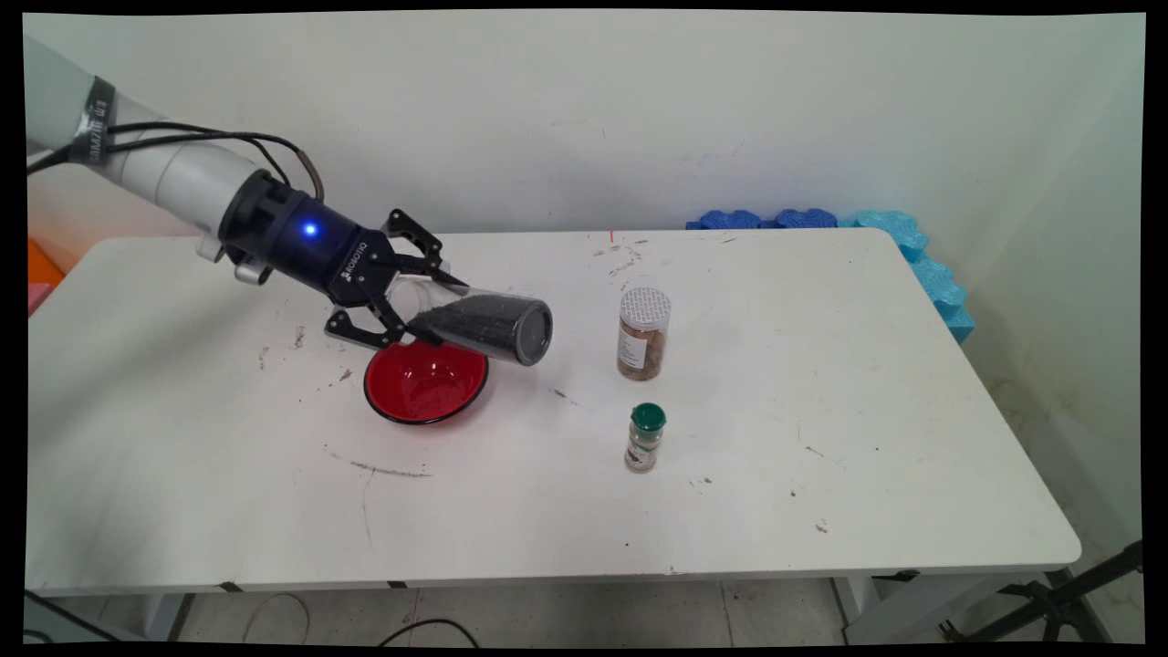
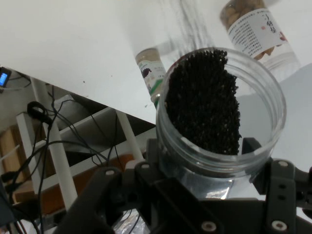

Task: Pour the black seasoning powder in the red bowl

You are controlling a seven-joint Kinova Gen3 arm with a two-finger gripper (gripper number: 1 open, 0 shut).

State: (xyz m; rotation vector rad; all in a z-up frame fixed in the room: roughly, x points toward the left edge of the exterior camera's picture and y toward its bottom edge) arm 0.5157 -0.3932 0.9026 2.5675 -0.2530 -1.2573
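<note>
Black two-finger gripper (image 1: 422,301) jaws are clenched on a clear plastic jar of black grains (image 1: 488,326), held tilted above a red glass bowl (image 1: 425,383).

The clear jar of black grains (image 1: 484,324) hides the far rim of the red bowl (image 1: 425,383) in the main view; labels on the brown-filled jar (image 1: 643,334) and green-capped bottle (image 1: 645,438) are too small to read. In the hand view, the brown-filled jar is cut off by the top edge; the claw's (image 2: 207,148) fingers sit in plain sight at the bottom, by the held jar.
</note>
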